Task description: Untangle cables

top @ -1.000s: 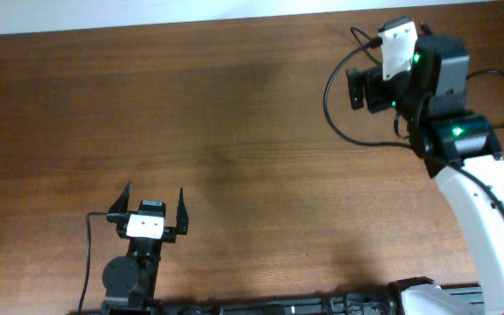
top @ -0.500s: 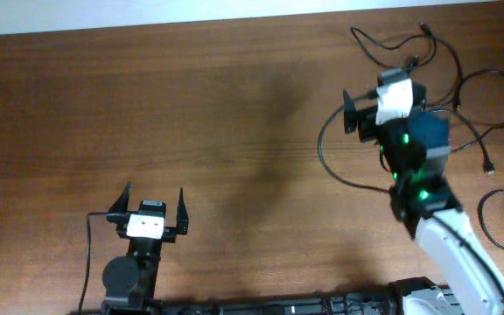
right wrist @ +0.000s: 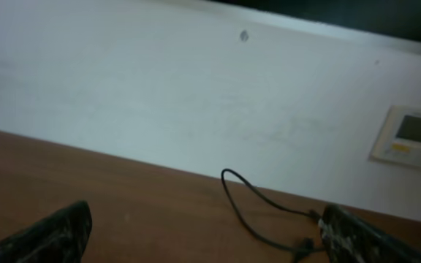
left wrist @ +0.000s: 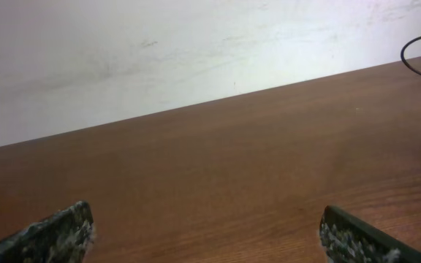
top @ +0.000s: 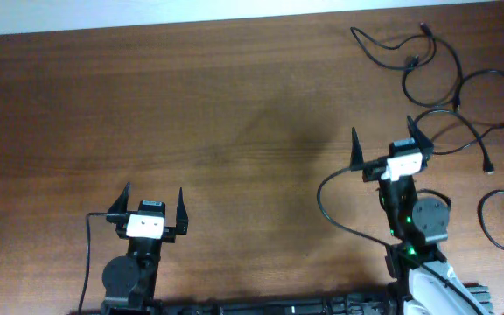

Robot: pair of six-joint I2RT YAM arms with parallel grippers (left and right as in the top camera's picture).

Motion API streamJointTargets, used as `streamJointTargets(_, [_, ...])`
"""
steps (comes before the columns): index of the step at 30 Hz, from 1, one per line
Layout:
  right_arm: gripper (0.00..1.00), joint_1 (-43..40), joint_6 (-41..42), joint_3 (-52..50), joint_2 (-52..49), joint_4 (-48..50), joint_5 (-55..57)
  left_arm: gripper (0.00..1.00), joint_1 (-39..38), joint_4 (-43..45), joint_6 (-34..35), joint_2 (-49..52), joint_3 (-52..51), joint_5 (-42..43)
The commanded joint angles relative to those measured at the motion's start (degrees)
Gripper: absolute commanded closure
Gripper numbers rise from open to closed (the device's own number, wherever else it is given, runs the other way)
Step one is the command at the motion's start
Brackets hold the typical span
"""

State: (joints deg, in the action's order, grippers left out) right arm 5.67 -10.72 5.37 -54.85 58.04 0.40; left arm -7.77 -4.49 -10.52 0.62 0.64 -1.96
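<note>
The cables (top: 412, 62) are thin black cords looping over one another at the table's far right corner. One more cord (top: 482, 219) curls by the right edge. My right gripper (top: 383, 129) stands open just on the near side of the tangle, touching none of it. In the right wrist view one cable (right wrist: 248, 208) arcs ahead between the fingers, its plug close to the right fingertip, and that gripper (right wrist: 207, 237) holds nothing. My left gripper (top: 155, 189) stands open at the near left, far from the cords, with bare wood between its fingers (left wrist: 57, 234).
The right arm's own thicker black wire (top: 322, 206) loops out to the left of its wrist. A white wall borders the table's far edge (left wrist: 196, 102), with a control panel (right wrist: 415, 135) mounted on it. A black cord's curve (left wrist: 415, 69) shows at the left wrist view's right edge.
The right arm has drawn back from over the far right corner toward the near edge, uncovering the cables. Its gripper stayed open. The left arm has not moved.
</note>
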Motion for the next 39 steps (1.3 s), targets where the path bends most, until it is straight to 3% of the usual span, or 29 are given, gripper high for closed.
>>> streamJointTargets(1, [0.01, -0.2, 0.0, -4.7, 3.3, 3.6, 1.8, 0.01, 0.4, -0.2, -0.7, -0.3, -0.2, -0.4])
streamJointTargets(8, [0.01, -0.1, 0.0, -5.0, 8.5, 0.7, 1.8, 0.01, 0.4, -0.2, -0.7, -0.3, -0.2, -0.4])
streamJointTargets(14, [0.01, -0.1, 0.0, -5.0, 12.6, -8.3, 2.1, 0.01, 0.4, -0.2, -0.7, -0.3, -0.2, -0.4])
streamJointTargets(32, [0.01, -0.1, 0.0, -5.0, 44.4, -55.7, 3.3, 0.01, 0.4, -0.2, -0.7, -0.3, -0.2, -0.4])
streamJointTargets(39, [0.01, -0.1, 0.0, -5.0, 52.7, -62.4, 3.3, 0.01, 0.4, -0.2, -0.7, -0.3, -0.2, -0.4])
